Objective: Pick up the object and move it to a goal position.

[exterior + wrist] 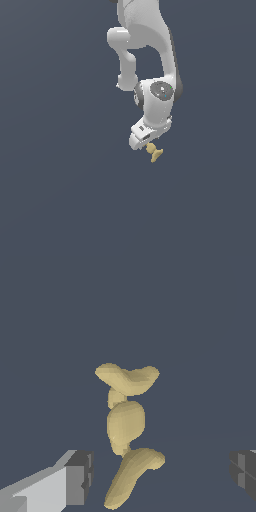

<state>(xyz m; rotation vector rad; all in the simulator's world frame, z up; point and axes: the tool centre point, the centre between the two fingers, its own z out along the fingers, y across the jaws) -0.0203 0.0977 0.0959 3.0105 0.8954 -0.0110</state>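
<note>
The object (154, 152) is a small tan-yellow bone-shaped piece with flared ends, lying on the dark grey floor just beneath the arm's white hand (143, 134). In the wrist view the object (127, 423) fills the middle of the picture, and one flared end reaches into the gap between the fingers. My gripper (160, 473) is open, its two dark-tipped fingers (77, 478) standing wide apart on either side without touching the piece. In the exterior view the hand hides the fingertips.
The flat dark grey floor (60, 190) surrounds the object on every side. The white arm (150, 45) comes down from the top of the exterior view.
</note>
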